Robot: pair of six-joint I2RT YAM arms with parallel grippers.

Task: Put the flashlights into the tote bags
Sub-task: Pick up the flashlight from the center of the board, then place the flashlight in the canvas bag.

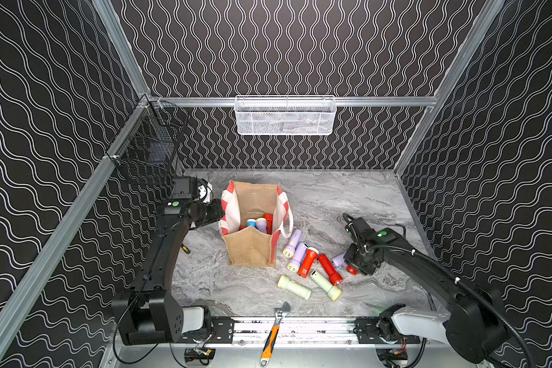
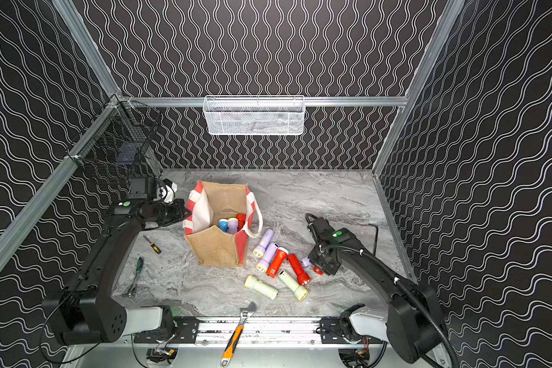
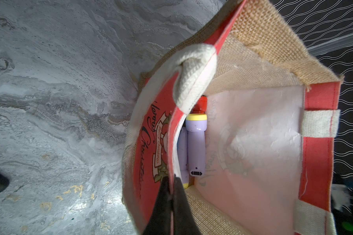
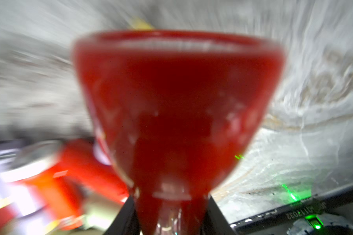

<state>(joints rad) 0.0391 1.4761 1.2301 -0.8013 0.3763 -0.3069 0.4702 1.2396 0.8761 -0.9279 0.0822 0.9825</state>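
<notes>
Our left gripper [image 3: 172, 181] pinches the rim of the tan burlap tote bag [image 1: 250, 251]; our right gripper [image 4: 170, 199] clamps the narrow handle of a red plastic flashlight [image 4: 177, 101], well apart from the bag. Its flared head may pivot loose mid-carry.

both top views look steeply down from high above the front rail [image 1: 300, 328], facing away from it, and share the marble table [image 1: 347, 197] around the tote bag [image 1: 250, 251]. the left wrist view sits at the bag's rim, looking inside. the right wrist view, right of the bag, is close on a blurred red flashlight [image 4: 177, 114].
</notes>
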